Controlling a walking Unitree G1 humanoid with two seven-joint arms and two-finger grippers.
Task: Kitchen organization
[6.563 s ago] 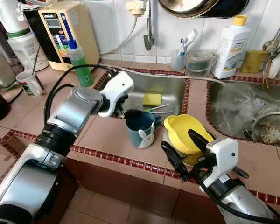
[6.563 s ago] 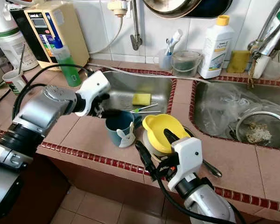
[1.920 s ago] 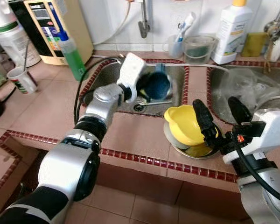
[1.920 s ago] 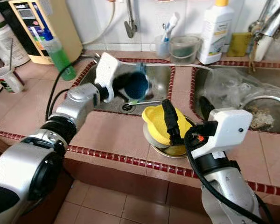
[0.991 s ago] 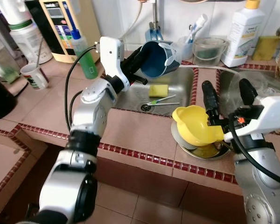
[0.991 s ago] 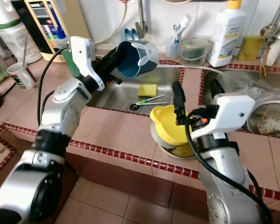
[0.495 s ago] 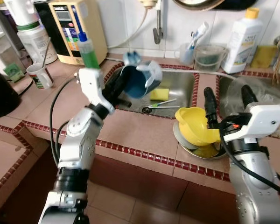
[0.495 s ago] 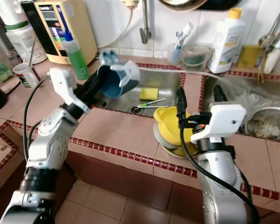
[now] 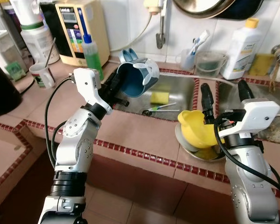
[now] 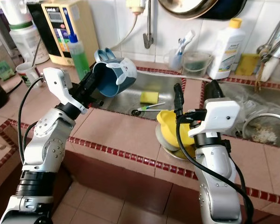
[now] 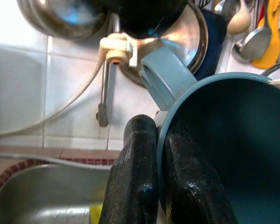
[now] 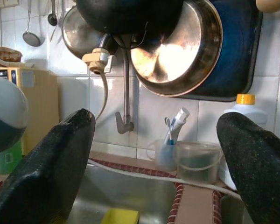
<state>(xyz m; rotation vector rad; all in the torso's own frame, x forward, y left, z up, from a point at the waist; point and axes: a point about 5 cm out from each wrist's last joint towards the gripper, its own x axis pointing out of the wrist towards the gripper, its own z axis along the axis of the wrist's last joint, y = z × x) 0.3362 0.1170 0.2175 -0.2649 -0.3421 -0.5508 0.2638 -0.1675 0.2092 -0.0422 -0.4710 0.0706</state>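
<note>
Left gripper (image 9: 115, 88): fingers clamped on the rim of the blue rabbit mug (image 9: 136, 79), one inside and one outside per left wrist view. Mug is held in the air on its side, mouth toward the arm, over the near-left edge of the sink basin (image 9: 177, 88), well clear of the counter (image 9: 130, 128). A sec. ago it was held in nearly the same place; approx. 7 s ago it stood on the counter beside the yellow bowl (image 9: 196, 128). Judgement: mug has been tipped over the sink and is still held there, so next step is prob. setting it down somewhere; destination not evident.

Right gripper (image 9: 221, 100): fingers spread wide, nothing held, hovering just above and beyond the yellow bowl. Bowl sits on a stack of plates (image 9: 186, 142) on the counter, right of the basin. Gripper has not closed on it since earlier frames; bowl not yet handled.

In basin: yellow sponge (image 9: 159, 97), toothbrush (image 9: 161, 108). Far left: green soap bottle (image 9: 91, 53). Far right: white bottle (image 9: 240, 44).

Risk: rim-only pinch, mug could swing or slip.
</note>
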